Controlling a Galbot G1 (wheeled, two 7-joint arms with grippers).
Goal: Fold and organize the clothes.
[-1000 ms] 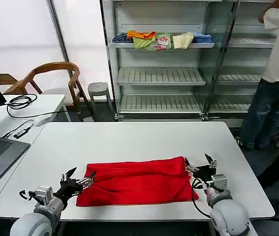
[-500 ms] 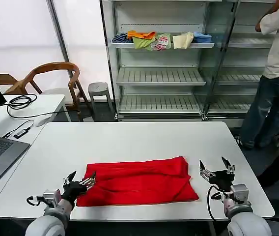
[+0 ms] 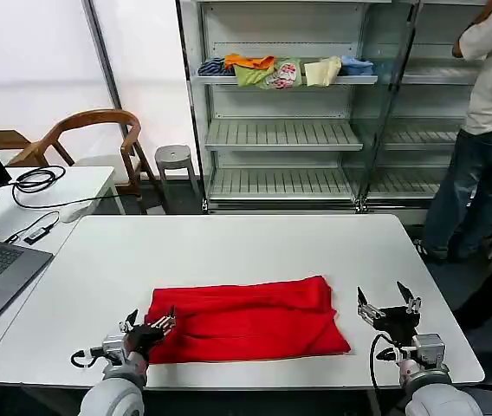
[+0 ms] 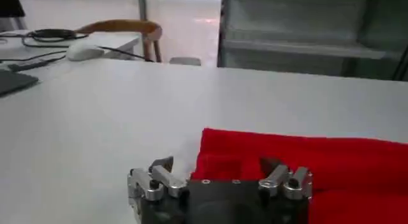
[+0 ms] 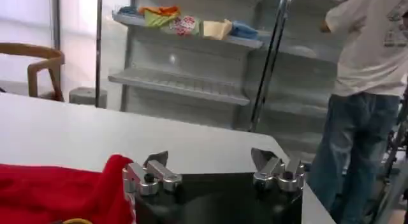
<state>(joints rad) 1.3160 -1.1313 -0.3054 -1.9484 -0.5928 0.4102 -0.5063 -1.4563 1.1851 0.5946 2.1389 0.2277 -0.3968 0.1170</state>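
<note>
The red T-shirt [image 3: 246, 318] lies folded into a long, flat shape on the white table [image 3: 229, 243], close to the table's near edge. No print shows on it; the cloth on top is plain red with a few soft folds. The left hand [image 3: 149, 327] is at the shirt's left end, low over the table. In the left wrist view, the left hand [image 4: 220, 174] has its fingers spread wide apart, and the red T-shirt [image 4: 306, 168] lies right in front of it, with one finger over the red cloth and the other over the bare table [image 4: 95, 117]. The hand is holding nothing. I cannot tell if the fingers touch the cloth. The right hand [image 3: 388, 308] is off the shirt's right end, with a strip of bare table between it and the cloth. Its two fingers point forward and stand wide apart, and it holds nothing. In the right wrist view, the right hand [image 5: 213, 168] is open too, and the red T-shirt [image 5: 57, 190] sits just beside one finger, not between the two. Far behind the shirt, past the table, is a shelf rack [image 3: 289, 130], and on one of its upper shelves lies a row of small folded clothes [image 3: 285, 69] in orange, green, cream and blue.
</note>
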